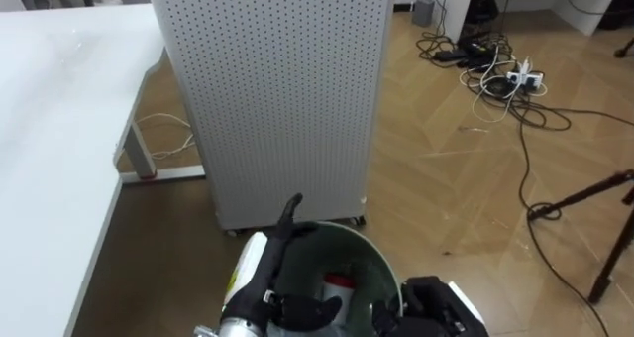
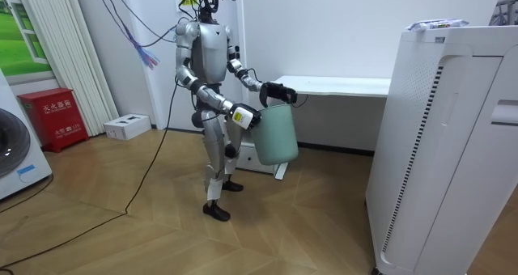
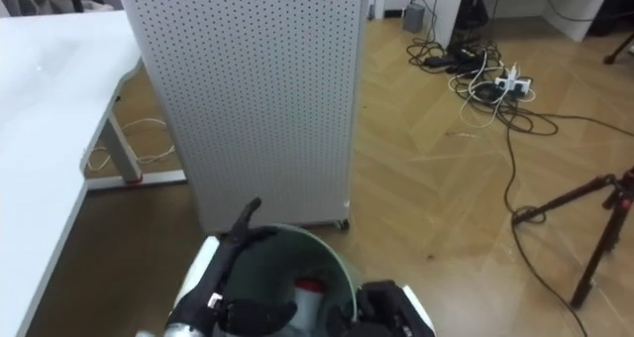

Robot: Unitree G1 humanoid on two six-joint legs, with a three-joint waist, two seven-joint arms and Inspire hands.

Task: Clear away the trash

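While the left hand [image 1: 297, 302] is open at the rim of the green bin [image 1: 362, 253], the right hand [image 1: 428, 299] sits at the rim's other side; I cannot tell its grip. Red-and-white garbage [image 1: 337, 280] lies inside the bin. It looks light and crushable, best pinched across its middle. Beyond stands a perforated white cabinet [image 1: 277, 89].

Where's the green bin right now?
The green bin is bottom centre of the left eye view, held off the floor between the left hand and right hand, before the white perforated cabinet, white table to its left.
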